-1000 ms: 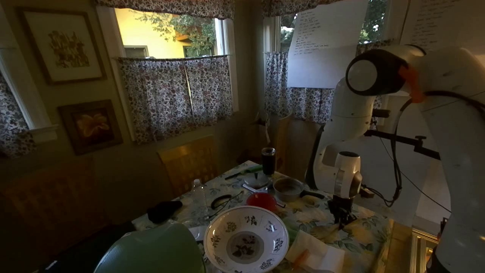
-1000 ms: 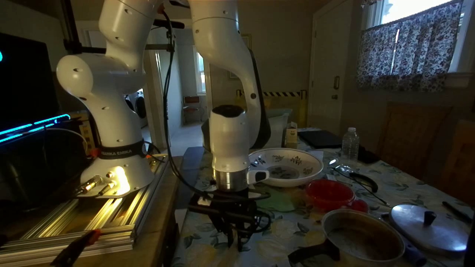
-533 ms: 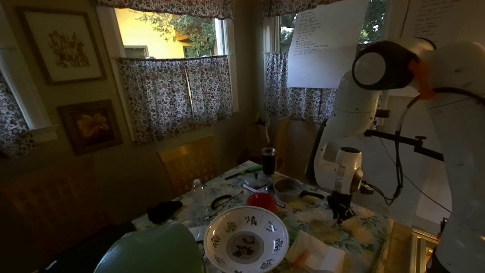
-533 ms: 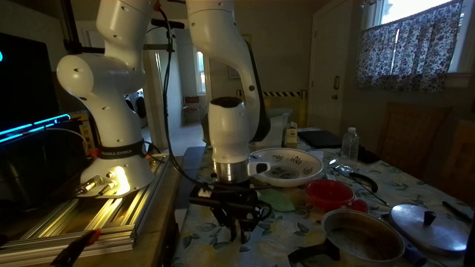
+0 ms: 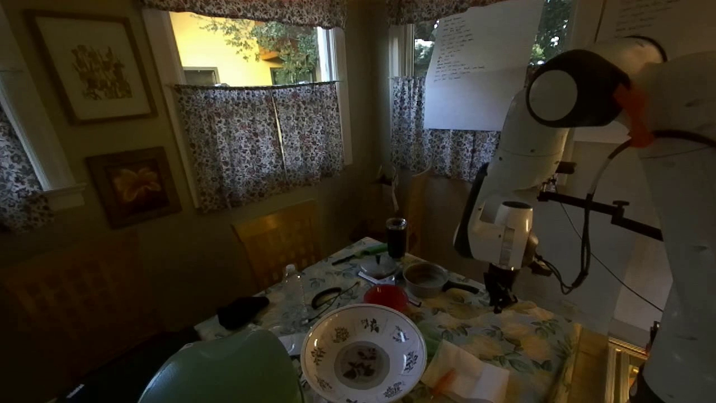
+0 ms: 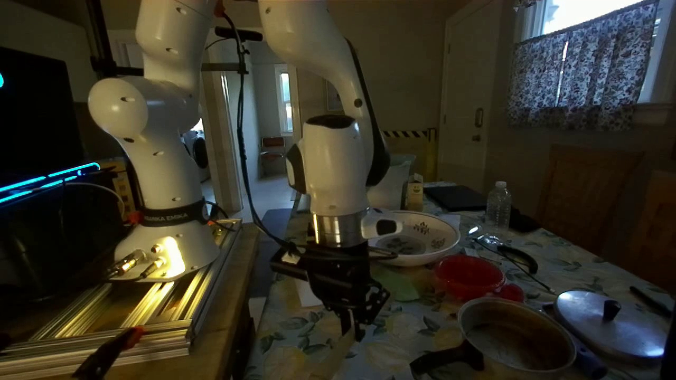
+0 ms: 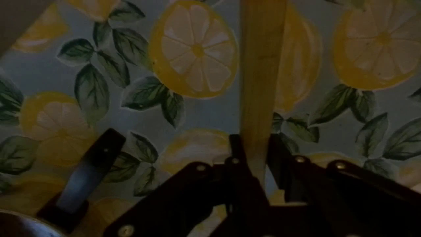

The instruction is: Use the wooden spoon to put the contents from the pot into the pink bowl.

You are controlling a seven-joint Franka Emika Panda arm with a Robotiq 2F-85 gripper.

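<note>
Black two-finger gripper (image 6: pixel 353 330), near centre in exterior view, clenched on long pale wooden spoon (image 7: pixel 260 75); spoon presumably light, stiff, prone to swivel, best held mid-handle. Grey metal pot (image 6: pixel 520 314), near right. Round reddish-pink bowl (image 6: pixel 467 290), farther, just beyond pot.

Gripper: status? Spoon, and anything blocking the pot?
Gripper closed on wooden spoon. Held outside pot, not yet scooping. Lid off, beside pot; nothing seen covering pot.

Gripped wooden spoon (image 7: pixel 261 82) slants; pot (image 6: pixel 504 312) stands beside pink bowl (image 6: pixel 469 288).
</note>
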